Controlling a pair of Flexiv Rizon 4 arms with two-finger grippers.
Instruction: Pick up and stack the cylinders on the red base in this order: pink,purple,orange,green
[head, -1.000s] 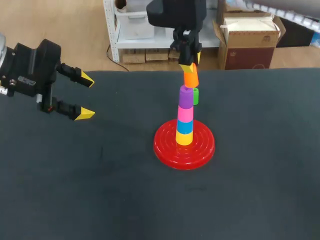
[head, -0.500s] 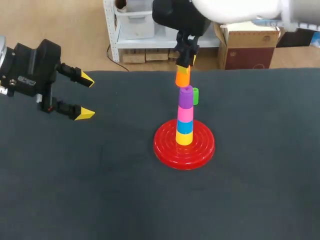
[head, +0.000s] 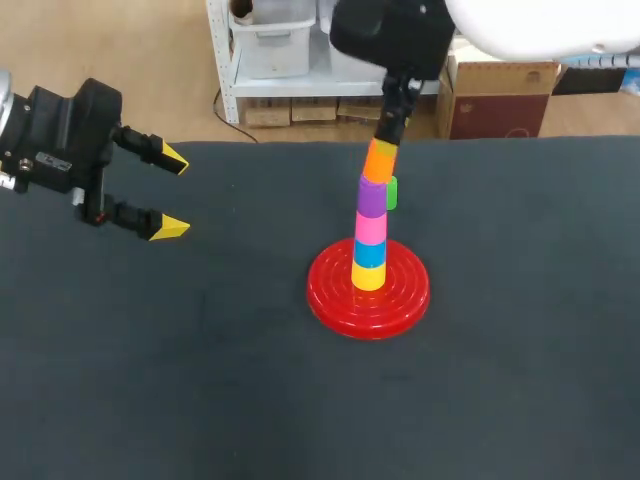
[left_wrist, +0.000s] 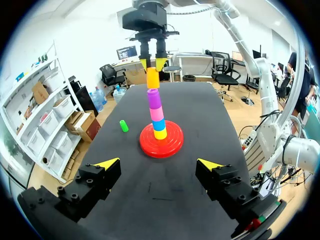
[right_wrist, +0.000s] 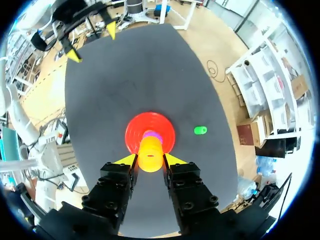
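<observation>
In the upper middle of the frame, the right claw (head: 384, 146) grips the orange cylinder (head: 378, 163) and holds it right atop the purple cylinder (head: 372, 198). Below the purple cylinder sit the pink cylinder (head: 370, 229), then a blue and a yellow one, all stacked on the red base (head: 330, 295) mid-counter (head: 200, 380). The green cylinder (head: 391, 192) lies on the counter just behind the stack, and at the left edge the left claw (head: 170, 194) hangs wide and empty, well apart from the base.

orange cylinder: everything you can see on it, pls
The orange cylinder is a short, smooth, plastic-looking piece, slightly tilted. The yellow tips of the right hand grip it from two sides. It is right over the purple cylinder, the highest piece above the red base. Whether it is fully seated cannot be told.
</observation>
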